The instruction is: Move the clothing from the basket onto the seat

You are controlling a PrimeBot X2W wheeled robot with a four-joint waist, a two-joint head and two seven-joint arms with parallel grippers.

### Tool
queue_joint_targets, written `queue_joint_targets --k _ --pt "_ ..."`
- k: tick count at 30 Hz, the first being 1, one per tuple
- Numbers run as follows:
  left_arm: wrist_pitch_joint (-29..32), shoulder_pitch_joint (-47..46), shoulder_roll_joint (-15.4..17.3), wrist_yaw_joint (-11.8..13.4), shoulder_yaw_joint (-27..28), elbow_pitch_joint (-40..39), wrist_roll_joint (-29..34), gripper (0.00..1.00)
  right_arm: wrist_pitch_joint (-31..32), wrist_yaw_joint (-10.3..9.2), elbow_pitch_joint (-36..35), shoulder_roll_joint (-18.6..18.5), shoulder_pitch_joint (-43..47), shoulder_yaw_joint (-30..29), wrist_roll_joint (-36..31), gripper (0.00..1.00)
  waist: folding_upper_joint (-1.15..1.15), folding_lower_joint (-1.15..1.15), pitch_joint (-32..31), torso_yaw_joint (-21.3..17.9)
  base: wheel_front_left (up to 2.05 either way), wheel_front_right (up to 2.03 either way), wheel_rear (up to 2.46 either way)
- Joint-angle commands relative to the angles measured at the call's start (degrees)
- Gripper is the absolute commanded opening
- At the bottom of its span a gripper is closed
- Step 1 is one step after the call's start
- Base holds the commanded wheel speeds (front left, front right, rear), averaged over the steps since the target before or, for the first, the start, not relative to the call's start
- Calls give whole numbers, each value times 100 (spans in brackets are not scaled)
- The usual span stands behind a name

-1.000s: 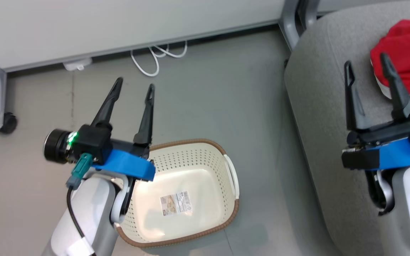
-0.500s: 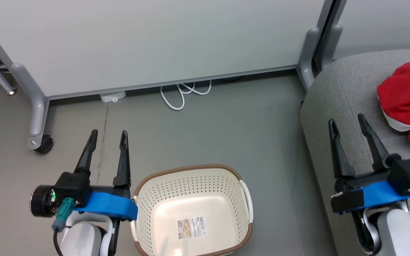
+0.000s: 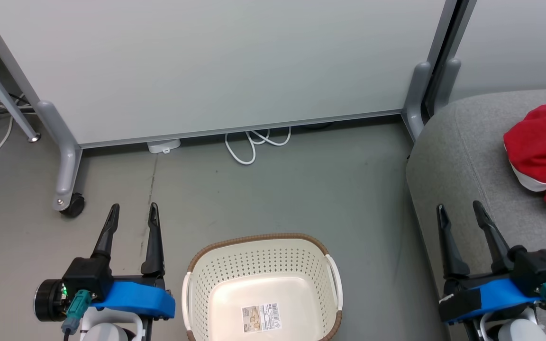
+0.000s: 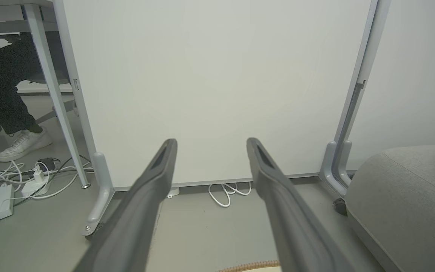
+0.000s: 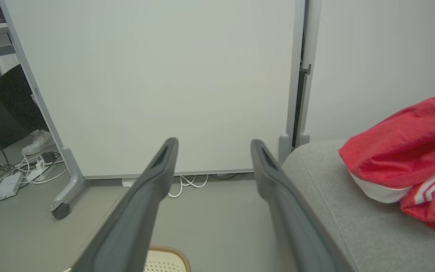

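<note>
L gripper (image 3: pixel 133 207), two long dark fingers, hangs low over the grey floor (image 3: pixel 301 189) just left of the small cream-white perforated plastic basket w/ brown woven-look rim (image 3: pixel 259 237). Its jaws stand wide apart w/ nothing between them; the left wrist view confirms this, w/ only floor and the white partition panel (image 4: pixel 217 75) showing past the fingers. R gripper (image 3: pixel 458 205) is likewise spread wide and has hold of nothing. It sits over the near-left edge of the large light grey upholstered seat cushion (image 3: pixel 462 156). The bright red soft clothing w/ white stripes and trim (image 3: pixel 541 151) lies bunched on the seat, to the right of the R gripper and apart from it. The basket stands on the floor btwn the two arms. Its inner bottom shows, w/ a paper label (image 3: pixel 261 317) stuck on it. A white cable loop (image 3: pixel 254 144) lies at the foot of the panel, and a black caster (image 3: pixel 73 204) sits on the panel leg at left. In the left wrist view, a person's dark trouser leg and white shoe (image 4: pixel 23 143) show at far left, beside cables and adapters on the floor.
</note>
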Motion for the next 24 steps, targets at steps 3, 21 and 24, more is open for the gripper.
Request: queue_joint_targets --k 3,21,24 --pt "-16 79 -24 -36 74 -26 54 100 -4 1 20 47 176 -23 16 100 0 1 -56 32 0 0 0" --pt "75 260 -67 -56 179 229 46 0 44 0 220 101 274 -80 117 0 0 1 -126 69 0 0 0" --pt "201 213 -67 -64 251 253 -305 0 155 0 239 102 241 -117 469 0 0 1 -130 64 0 0 0"
